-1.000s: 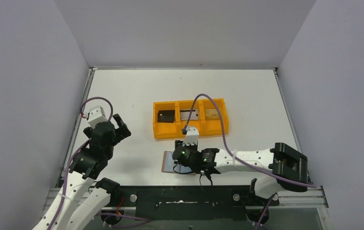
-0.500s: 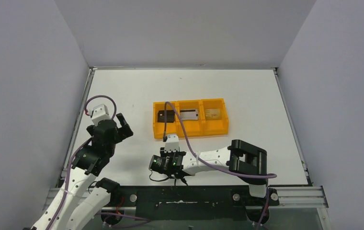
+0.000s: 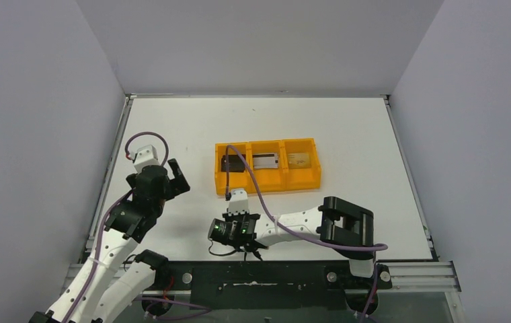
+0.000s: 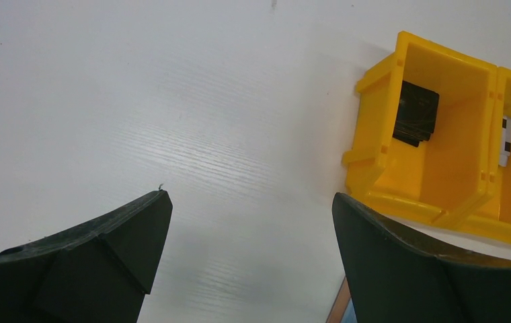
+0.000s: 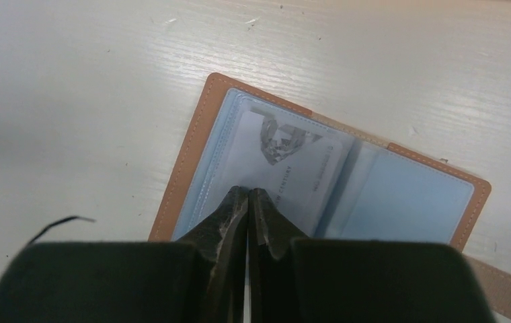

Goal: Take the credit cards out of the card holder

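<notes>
The brown card holder (image 5: 202, 118) lies open on the table, its grey-blue inside up. A pale printed credit card (image 5: 293, 168) sits in its left clear pocket. My right gripper (image 5: 248, 192) is shut, its tips resting on that card's near end. From above, the right gripper (image 3: 226, 233) covers the holder. A black card (image 3: 229, 163), a silvery one (image 3: 265, 161) and a gold-tan one (image 3: 298, 159) lie in the orange tray (image 3: 266, 185). My left gripper (image 4: 249, 198) hangs open over bare table left of the tray, holding nothing.
The tray's left wall (image 4: 367, 134) and the black card (image 4: 415, 113) show in the left wrist view, with a corner of the holder (image 4: 342, 308) at the bottom. A purple cable (image 3: 253, 182) arcs over the tray's left part. The black base rail (image 3: 273, 276) runs just in front of the holder.
My right arm swung left over the card holder and its jaws went from part open to shut. The left gripper drifted slightly right and stayed open.
</notes>
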`<state>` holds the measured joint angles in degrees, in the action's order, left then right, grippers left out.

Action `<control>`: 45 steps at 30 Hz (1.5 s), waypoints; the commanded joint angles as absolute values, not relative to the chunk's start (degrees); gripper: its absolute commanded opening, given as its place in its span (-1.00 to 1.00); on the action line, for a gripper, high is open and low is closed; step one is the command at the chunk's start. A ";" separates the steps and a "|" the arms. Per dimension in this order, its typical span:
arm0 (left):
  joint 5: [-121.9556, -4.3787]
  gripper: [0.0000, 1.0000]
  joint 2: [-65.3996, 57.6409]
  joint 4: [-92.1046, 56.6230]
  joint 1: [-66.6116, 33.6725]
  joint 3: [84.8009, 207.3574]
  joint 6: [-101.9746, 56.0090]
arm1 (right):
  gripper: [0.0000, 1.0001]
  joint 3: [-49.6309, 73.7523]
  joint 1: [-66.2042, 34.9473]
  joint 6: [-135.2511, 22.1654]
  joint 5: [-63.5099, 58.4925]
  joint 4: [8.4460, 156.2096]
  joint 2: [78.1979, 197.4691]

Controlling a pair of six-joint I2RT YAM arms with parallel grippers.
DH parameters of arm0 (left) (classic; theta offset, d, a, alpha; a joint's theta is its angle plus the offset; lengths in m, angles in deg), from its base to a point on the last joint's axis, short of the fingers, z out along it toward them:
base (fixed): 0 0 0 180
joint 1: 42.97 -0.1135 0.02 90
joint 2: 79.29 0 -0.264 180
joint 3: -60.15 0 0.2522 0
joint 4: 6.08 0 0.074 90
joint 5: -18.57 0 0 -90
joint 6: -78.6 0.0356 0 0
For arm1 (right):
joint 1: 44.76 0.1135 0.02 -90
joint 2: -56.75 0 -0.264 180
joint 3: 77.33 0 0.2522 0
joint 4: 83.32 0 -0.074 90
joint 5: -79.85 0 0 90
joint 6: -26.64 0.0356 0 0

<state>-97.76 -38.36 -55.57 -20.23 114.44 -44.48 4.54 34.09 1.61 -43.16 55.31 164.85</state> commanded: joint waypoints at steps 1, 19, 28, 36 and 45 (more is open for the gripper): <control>-98.26 0.84 -39.22 -51.85 -20.91 115.40 -43.46 | -1.00 1.95 34.24 -3.79 -44.84 58.88 159.12; -97.61 0.84 -39.52 -51.67 -21.00 115.49 -43.18 | -0.09 5.71 34.11 -1.59 -43.64 54.87 164.36; -97.10 0.84 -39.07 -51.26 -21.29 115.44 -42.91 | -0.49 8.41 34.36 2.29 -46.88 44.85 168.71; -96.54 0.84 -37.95 -51.13 -21.61 115.40 -42.69 | -0.90 5.08 34.10 -4.09 -45.80 50.73 165.78; -97.00 0.84 -37.49 -51.48 -21.61 115.46 -42.87 | -1.00 -2.30 34.91 -13.03 -42.88 61.84 156.70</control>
<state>-96.92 -37.42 -54.28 -21.32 114.44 -43.67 0.65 34.16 -8.16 -43.89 57.93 162.35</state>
